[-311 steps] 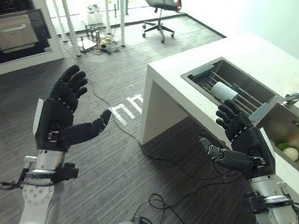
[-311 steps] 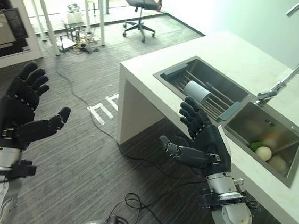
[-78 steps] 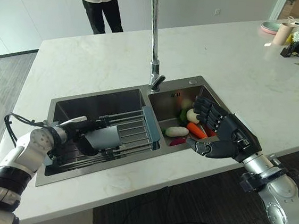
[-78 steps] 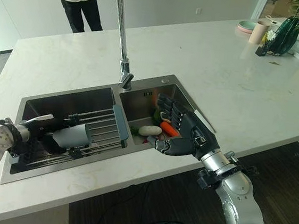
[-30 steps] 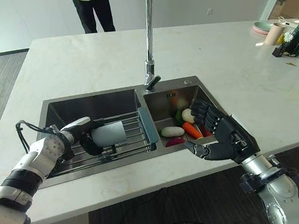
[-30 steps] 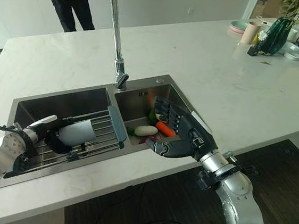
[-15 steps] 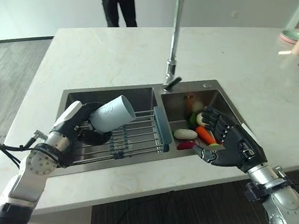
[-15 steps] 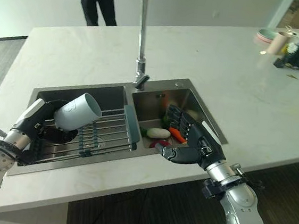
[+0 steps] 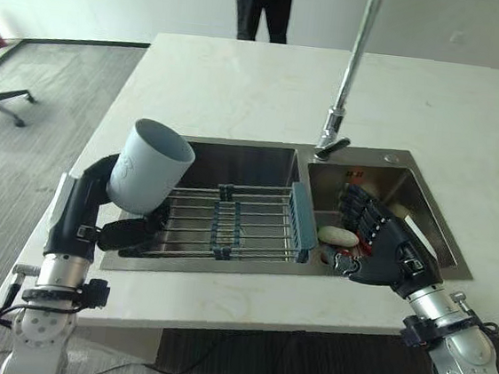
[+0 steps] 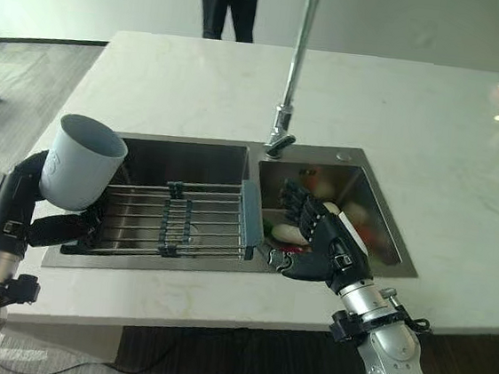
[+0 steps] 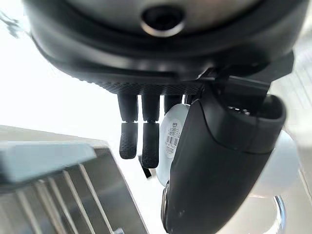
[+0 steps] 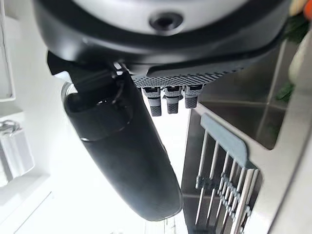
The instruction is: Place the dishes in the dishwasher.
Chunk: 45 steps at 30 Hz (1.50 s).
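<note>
Nearest, left robot hand (image 9: 95, 215) was curled round 1 pale grey-blue cylindrical cup (image 9: 149, 167), lifted clear above the near-left corner of the steel double sink (image 9: 235, 154), mouth tilted up & away from the robot. Right robot hand (image 9: 386, 250) hung w/ fingers relaxed and spread, holding nothing, over the near rim of the right basin. Under the cup's level, 1 metal wire rack w/ grey-blue end bar (image 9: 237, 221) spanned the left basin; right basin held a white oblong vegetable (image 9: 338, 236) plus a few other bits, count unclear. Step in hand, prob.: cup picked out of sink, carry phase. Next move would need turning away from the white marble-look table (image 9: 233, 87) toward the dishwasher, keeping the grip firm. Further back: 1 tall chrome tap (image 9: 350, 81). Farthest: 1 person's dark-trousered legs (image 9: 263, 14) beyond the table.
</note>
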Tool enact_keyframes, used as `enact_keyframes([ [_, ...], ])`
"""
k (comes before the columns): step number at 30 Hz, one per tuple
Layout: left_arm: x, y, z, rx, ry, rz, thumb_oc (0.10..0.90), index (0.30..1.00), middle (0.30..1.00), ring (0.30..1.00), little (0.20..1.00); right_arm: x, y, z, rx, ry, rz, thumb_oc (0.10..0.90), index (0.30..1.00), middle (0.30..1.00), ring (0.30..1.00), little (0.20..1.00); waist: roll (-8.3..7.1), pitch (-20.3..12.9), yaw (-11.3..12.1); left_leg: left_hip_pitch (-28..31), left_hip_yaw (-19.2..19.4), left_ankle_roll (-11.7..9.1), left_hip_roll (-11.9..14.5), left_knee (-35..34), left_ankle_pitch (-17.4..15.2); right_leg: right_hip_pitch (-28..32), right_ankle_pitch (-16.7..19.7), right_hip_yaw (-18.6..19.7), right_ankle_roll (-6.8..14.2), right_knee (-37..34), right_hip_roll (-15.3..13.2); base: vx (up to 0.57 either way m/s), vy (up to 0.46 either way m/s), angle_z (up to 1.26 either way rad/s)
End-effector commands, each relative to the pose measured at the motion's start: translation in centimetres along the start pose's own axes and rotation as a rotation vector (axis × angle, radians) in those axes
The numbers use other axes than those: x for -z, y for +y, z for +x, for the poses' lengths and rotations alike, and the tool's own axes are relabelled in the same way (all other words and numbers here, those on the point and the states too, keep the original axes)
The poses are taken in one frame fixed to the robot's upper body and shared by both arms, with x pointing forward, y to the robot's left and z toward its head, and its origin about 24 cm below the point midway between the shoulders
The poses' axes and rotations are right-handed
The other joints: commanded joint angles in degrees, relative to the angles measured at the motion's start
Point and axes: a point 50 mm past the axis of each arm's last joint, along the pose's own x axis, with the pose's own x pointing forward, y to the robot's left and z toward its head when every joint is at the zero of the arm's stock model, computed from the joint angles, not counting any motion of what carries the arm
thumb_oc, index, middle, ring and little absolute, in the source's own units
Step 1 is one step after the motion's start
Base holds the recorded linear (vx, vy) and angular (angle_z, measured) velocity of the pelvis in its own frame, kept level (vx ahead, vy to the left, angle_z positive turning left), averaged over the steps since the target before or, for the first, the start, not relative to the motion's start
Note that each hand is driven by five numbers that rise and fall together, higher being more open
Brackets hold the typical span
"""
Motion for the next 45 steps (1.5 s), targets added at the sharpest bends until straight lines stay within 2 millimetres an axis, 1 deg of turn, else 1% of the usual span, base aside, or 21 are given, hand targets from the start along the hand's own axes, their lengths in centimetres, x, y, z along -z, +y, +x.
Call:
enact_keyframes([
  [1, -5.4, 1.8, 2.1, -0.116, -0.326, -0.086, 0.4, 0.3, 0.3, 0.3, 0.3, -6.7, 0.6, 0.8, -0.023, -0.396, -0.048, 0.8, 0.9, 0.9, 0.9, 0.9, 0.51, -2.4, 1.1, 1.9, -3.4, -3.1, 1.3, 1.5, -5.6, -1.9, -4.4, -4.1, 3.8, 4.2, -4.4, -0.02, -0.174, 0.42],
  [5, -5.8, 1.6, 1.1, -0.136, -0.348, -0.147, 0.4, 0.3, 0.3, 0.3, 0.3, -7.0, 1.5, 1.4, -0.042, -0.414, -0.055, 0.8, 0.9, 0.9, 0.9, 0.9, 1.55, -1.5, 4.2, -1.2, -7.2, -5.1, 2.1, 1.5, -2.6, -1.9, -5.2, -6.3, 2.6, 4.2, -4.0, -0.05, -0.141, 0.41],
  [7, -6.4, 1.9, 0.8, -0.181, -0.402, -0.163, 0.4, 0.3, 0.3, 0.3, 0.3, -6.9, 1.7, 1.6, -0.031, -0.404, -0.07, 0.8, 0.9, 0.9, 0.9, 0.9, 2.25, -0.9, 4.8, -3.6, -6.3, -6.4, 4.1, 1.5, 0.0, -1.5, -5.7, -7.8, 2.3, 4.2, -3.9, -0.1, -0.063, 0.62],
  [9, -6.3, 1.8, 1.0, -0.144, -0.406, -0.224, 0.4, 0.3, 0.3, 0.3, 0.3, -6.8, 1.4, 1.6, 0.003, -0.403, -0.088, 0.8, 0.9, 0.9, 0.9, 0.9, 2.2, -0.6, 4.0, -4.8, -1.4, -7.4, 7.5, 1.5, 1.8, -0.5, -5.8, -11.3, 2.4, 4.2, -4.7, -0.16, -0.031, 1.08],
  [10, -6.3, 1.4, 1.3, -0.123, -0.412, -0.245, 0.4, 0.3, 0.3, 0.3, 0.3, -6.9, 1.0, 1.5, 0.025, -0.406, -0.095, 0.8, 0.9, 0.9, 0.9, 0.9, 1.81, -0.5, 3.0, -3.8, 3.5, -7.2, 9.3, 1.5, 2.0, -0.3, -5.3, -13.8, 2.5, 4.2, -5.6, -0.28, 0.088, 1.97],
  [11, -6.2, 1.1, 1.7, -0.104, -0.425, -0.286, 0.4, 0.3, 0.3, 0.3, 0.3, -7.0, -0.2, 1.0, 0.045, -0.424, -0.111, 0.8, 0.9, 0.9, 0.9, 0.9, 0.13, -0.5, 1.6, 1.3, 8.6, -6.0, 8.3, 1.5, -0.8, 0.0, -4.5, -16.2, 3.5, 4.2, -7.8, -0.27, 0.137, 2.38],
  [12, -6.2, 1.1, 1.7, -0.101, -0.433, -0.298, 0.4, 0.3, 0.3, 0.3, 0.3, -7.1, -0.6, 0.9, 0.053, -0.429, -0.115, 0.8, 0.9, 0.9, 0.9, 0.9, -0.37, -0.4, 1.4, 3.2, 10.4, -5.4, 7.5, 1.5, -0.3, -0.2, -3.8, -17.0, 3.7, 4.2, -8.6, -0.26, 0.198, 2.37],
  [14, -6.2, 0.9, 1.8, -0.077, -0.442, -0.336, 0.4, 0.3, 0.3, 0.3, 0.3, -7.3, -1.5, 0.5, 0.086, -0.435, -0.129, 0.8, 0.9, 0.9, 0.9, 0.9, -0.99, -0.5, 0.8, 6.0, 14.3, -4.8, 7.7, 1.5, -0.6, -0.4, -2.4, -19.4, 4.1, 4.2, -10.3, -0.2, 0.201, 1.14],
  [16, -6.3, 0.4, 2.1, -0.031, -0.454, -0.373, 0.4, 0.3, 0.3, 0.3, 0.3, -7.2, -2.0, 0.3, 0.137, -0.433, -0.135, 0.8, 0.9, 0.9, 0.9, 0.9, -0.76, -0.9, 0.3, 7.0, 16.6, -5.1, 9.1, 1.5, -3.8, -0.3, -0.4, -22.6, 5.1, 4.2, -12.2, -0.18, 0.326, 1.18],
  [18, -6.2, 0.3, 2.0, -0.018, -0.461, -0.36, 0.4, 0.3, 0.3, 0.3, 0.3, -7.0, -2.1, 0.2, 0.155, -0.434, -0.138, 0.8, 0.9, 0.9, 0.9, 0.9, -0.4, -1.4, 0.6, 7.0, 15.6, -5.5, 9.3, 1.5, -5.1, -0.2, 1.1, -24.2, 6.4, 4.2, -13.9, -0.11, 0.398, 1.69],
  [22, -6.2, 0.5, 2.0, -0.013, -0.452, -0.348, 0.4, 0.3, 0.3, 0.3, 0.3, -6.7, -1.5, 0.3, 0.158, -0.449, -0.12, 0.8, 0.9, 0.9, 0.9, 0.9, 0.11, -1.8, 2.0, 6.0, 12.6, -5.3, 6.3, 1.5, -7.1, -0.4, 4.9, -25.6, 8.4, 4.2, -17.7, -0.01, 0.398, 0.68],
  [24, -6.5, 0.4, 2.1, -0.013, -0.458, -0.324, 0.4, 0.3, 0.3, 0.3, 0.3, -6.4, -0.7, 0.3, 0.148, -0.444, -0.108, 0.8, 0.9, 0.9, 0.9, 0.9, -0.21, -1.5, 3.2, 5.7, 11.0, -4.3, 3.6, 1.5, -8.7, -0.2, 9.0, -26.4, 9.9, 4.2, -20.8, 0.03, 0.444, 0.48],
  [27, -6.8, 0.5, 2.3, -0.023, -0.464, -0.291, 0.4, 0.3, 0.3, 0.3, 0.3, -6.0, -0.2, 0.4, 0.137, -0.43, -0.105, 0.8, 0.9, 0.9, 0.9, 0.9, -0.48, -1.2, 3.9, 5.4, 9.0, -2.7, 1.2, 1.5, -10.0, 0.2, 11.3, -26.8, 10.6, 4.2, -22.4, 0.03, 0.36, 0.36],
  [30, -7.1, 0.5, 2.7, -0.018, -0.467, -0.258, 0.4, 0.3, 0.3, 0.3, 0.3, -5.8, 0.0, 0.2, 0.14, -0.427, -0.086, 0.8, 0.9, 0.9, 0.9, 0.9, -0.33, -0.8, 3.5, 4.3, 4.4, -0.1, -1.8, 1.5, -10.7, 0.5, 11.6, -22.1, 9.6, 4.2, -19.5, 0.09, 0.318, 0.53],
  [31, -7.2, 0.1, 3.0, 0.017, -0.474, -0.267, 0.4, 0.3, 0.3, 0.3, 0.3, -5.8, -0.3, 0.0, 0.167, -0.422, -0.092, 0.8, 0.9, 0.9, 0.9, 0.9, -0.42, -0.4, 2.3, 3.5, 0.7, 1.0, -3.3, 1.5, -10.5, -0.2, 8.1, -15.5, 8.3, 4.2, -14.7, 0.0, 0.077, 1.11],
  [32, -7.2, 0.0, 3.1, 0.025, -0.476, -0.272, 0.4, 0.3, 0.3, 0.3, 0.3, -5.8, -0.4, -0.2, 0.17, -0.425, -0.094, 0.8, 0.9, 0.9, 0.9, 0.9, -0.45, -0.1, 1.7, 2.3, -0.1, 1.4, -3.6, 1.5, -9.1, -1.0, 7.5, -14.8, 6.6, 4.2, -13.0, 0.02, 0.029, 1.46],
  [34, -7.2, -0.9, 3.5, 0.057, -0.481, -0.288, 0.4, 0.3, 0.3, 0.3, 0.3, -5.9, -1.0, -0.4, 0.195, -0.417, -0.101, 0.8, 0.9, 0.9, 0.9, 0.9, -1.0, -0.1, -0.6, 0.8, -5.7, 2.0, -5.8, 1.5, -8.4, -2.4, 1.8, -5.2, 5.2, 4.2, -6.3, 0.08, 0.002, 1.5],
  [39, -7.1, -2.1, 4.0, 0.037, -0.485, -0.257, 0.4, 0.3, 0.3, 0.3, 0.3, -6.0, -1.4, 0.3, 0.181, -0.408, -0.064, 0.8, 0.9, 0.9, 0.9, 0.9, -1.79, -0.5, -2.2, -0.8, -8.4, 1.9, -6.5, 1.5, -7.4, -6.3, 0.1, 3.5, 6.2, 4.2, -3.3, 0.12, -0.083, 1.61],
  [42, -7.0, -2.2, 4.0, 0.016, -0.482, -0.237, 0.4, 0.3, 0.3, 0.3, 0.3, -6.1, -1.0, 0.5, 0.141, -0.418, -0.069, 0.8, 0.9, 0.9, 0.9, 0.9, -1.71, -0.7, -1.7, -0.7, -8.8, 1.8, -6.4, 1.5, -7.5, -5.7, -0.8, 3.1, 6.0, 4.2, -3.0, 0.09, -0.156, 0.56],
  [43, -6.8, -1.8, 3.6, -0.032, -0.465, -0.251, 0.4, 0.3, 0.3, 0.3, 0.3, -6.4, -0.6, 1.0, 0.114, -0.431, -0.072, 0.8, 0.9, 0.9, 0.9, 0.9, -1.78, -1.3, 0.0, -0.4, -8.8, 1.5, -6.1, 1.5, -7.7, -4.8, -1.9, 1.6, 5.6, 4.2, -3.2, 0.11, -0.265, 0.57],
  [45, -6.6, -1.4, 3.4, -0.066, -0.453, -0.274, 0.4, 0.3, 0.3, 0.3, 0.3, -6.7, -0.5, 1.4, 0.101, -0.438, -0.074, 0.8, 0.9, 0.9, 0.9, 0.9, -1.65, -1.5, 0.9, -0.2, -8.7, 1.1, -5.6, 1.5, -7.6, -4.1, -2.6, 0.6, 5.2, 4.2, -3.1, 0.1, -0.215, 0.18],
])
